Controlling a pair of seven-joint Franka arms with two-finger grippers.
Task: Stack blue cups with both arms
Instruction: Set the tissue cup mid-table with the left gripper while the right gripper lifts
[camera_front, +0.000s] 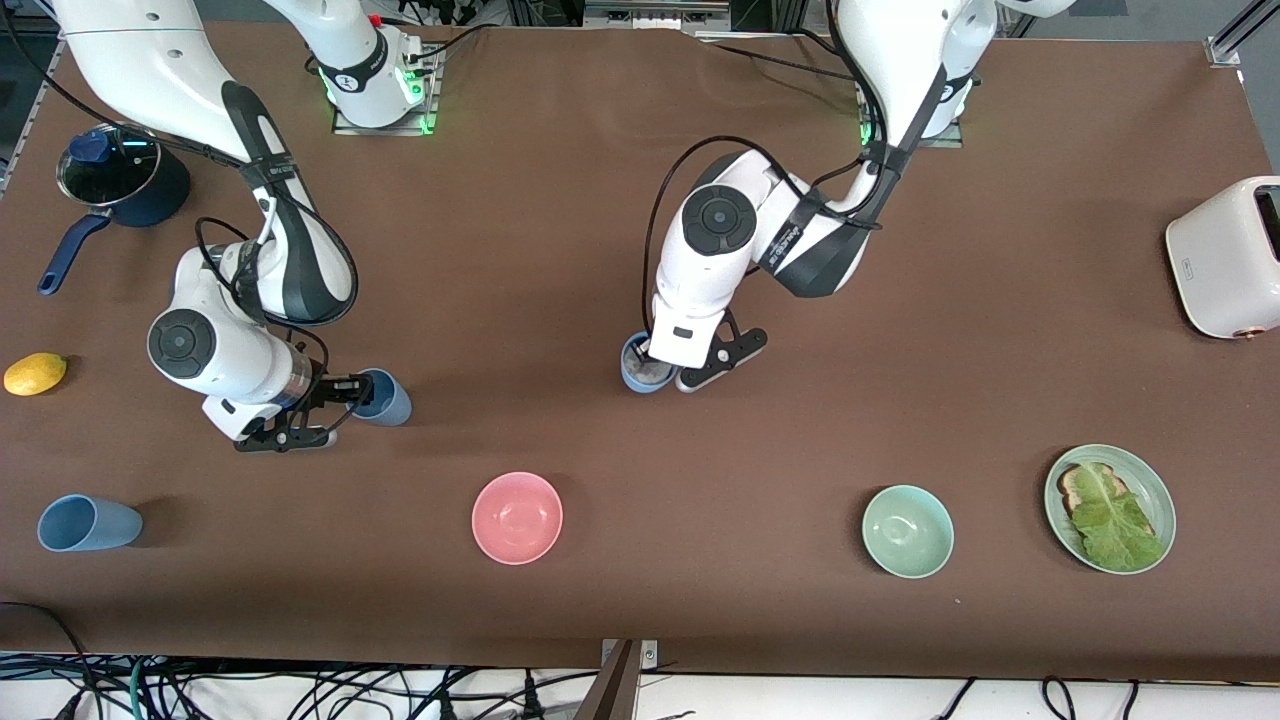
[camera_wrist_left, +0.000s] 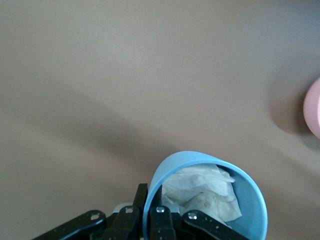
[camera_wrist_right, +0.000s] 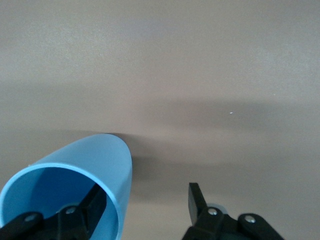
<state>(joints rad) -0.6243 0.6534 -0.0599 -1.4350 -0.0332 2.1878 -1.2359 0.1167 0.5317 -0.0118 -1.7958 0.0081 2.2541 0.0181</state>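
Note:
One blue cup (camera_front: 640, 368) is held up over mid-table with crumpled white paper inside; it also shows in the left wrist view (camera_wrist_left: 250, 195). My left gripper (camera_front: 652, 362) (camera_wrist_left: 151, 194) is shut on its rim, with one finger inside and one outside. A second blue cup (camera_front: 388, 398) (camera_wrist_right: 95, 160) seems to lie on its side, mouth toward my right gripper (camera_front: 350, 395) (camera_wrist_right: 146, 194). That gripper is open, with one finger inside the cup's mouth and the other wide apart outside. A third blue cup (camera_front: 88, 523) lies on its side near the front edge at the right arm's end.
A pink bowl (camera_front: 517, 517) (camera_wrist_left: 314, 112) and a green bowl (camera_front: 907, 531) sit nearer the front camera. A plate with toast and lettuce (camera_front: 1160, 500) and a white toaster (camera_front: 1225, 255) are at the left arm's end. A dark-blue pot (camera_front: 150, 195) and a lemon (camera_front: 35, 373) are at the right arm's end.

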